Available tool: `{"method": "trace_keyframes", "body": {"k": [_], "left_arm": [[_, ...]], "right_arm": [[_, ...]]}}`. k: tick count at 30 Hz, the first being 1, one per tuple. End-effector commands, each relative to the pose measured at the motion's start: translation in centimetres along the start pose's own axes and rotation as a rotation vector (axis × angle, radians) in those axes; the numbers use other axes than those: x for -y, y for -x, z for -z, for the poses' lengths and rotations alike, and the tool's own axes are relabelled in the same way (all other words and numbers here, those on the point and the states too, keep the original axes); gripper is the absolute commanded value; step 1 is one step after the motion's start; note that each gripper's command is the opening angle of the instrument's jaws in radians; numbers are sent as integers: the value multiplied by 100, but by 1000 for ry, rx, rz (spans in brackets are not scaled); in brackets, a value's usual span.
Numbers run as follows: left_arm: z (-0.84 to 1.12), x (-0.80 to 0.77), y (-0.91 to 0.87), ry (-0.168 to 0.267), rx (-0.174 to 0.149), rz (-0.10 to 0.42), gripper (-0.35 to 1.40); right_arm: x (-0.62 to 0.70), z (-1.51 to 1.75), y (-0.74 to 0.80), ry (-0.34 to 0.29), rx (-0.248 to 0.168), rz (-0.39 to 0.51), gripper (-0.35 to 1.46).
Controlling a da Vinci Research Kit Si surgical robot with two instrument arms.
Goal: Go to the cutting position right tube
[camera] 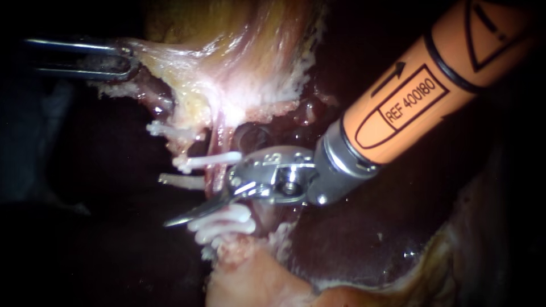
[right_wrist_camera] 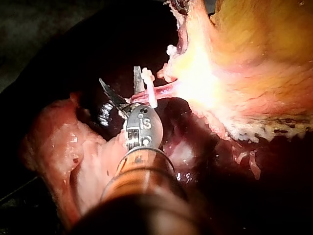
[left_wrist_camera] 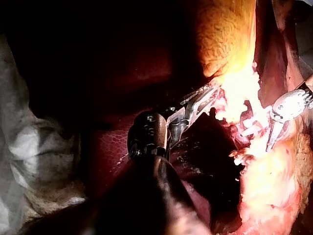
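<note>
My right instrument (camera: 196,206) comes in on an orange shaft and ends in two thin blades, which stand open. A pink tube (camera: 219,154) runs down from the gallbladder (camera: 227,68) and passes at the blades' hinge. One blade (camera: 190,214) points out to the left below a white clip (camera: 211,161); more clips (camera: 224,224) sit just under it. In the right wrist view the blades (right_wrist_camera: 120,79) spread apart, with the tube (right_wrist_camera: 159,91) and a clip (right_wrist_camera: 149,87) beside them. My left instrument (camera: 122,58) is shut on the gallbladder's edge, holding it up, as its own view shows (left_wrist_camera: 208,98).
Dark liver (camera: 364,239) lies under and to the right of the blades. Pale fatty tissue (camera: 256,278) rises below the clips. Another white clip (camera: 182,181) sticks out left of the tube. My right instrument (left_wrist_camera: 288,105) also shows in the left wrist view.
</note>
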Motion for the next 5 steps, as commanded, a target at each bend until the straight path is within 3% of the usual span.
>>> {"method": "trace_keyframes", "body": {"k": [1,5], "left_arm": [[0,0,0,0,0,0,-35],[0,0,0,0,0,0,-35]], "right_arm": [[0,0,1,0,1,-2,131],[0,0,2,0,1,-2,131]]}}
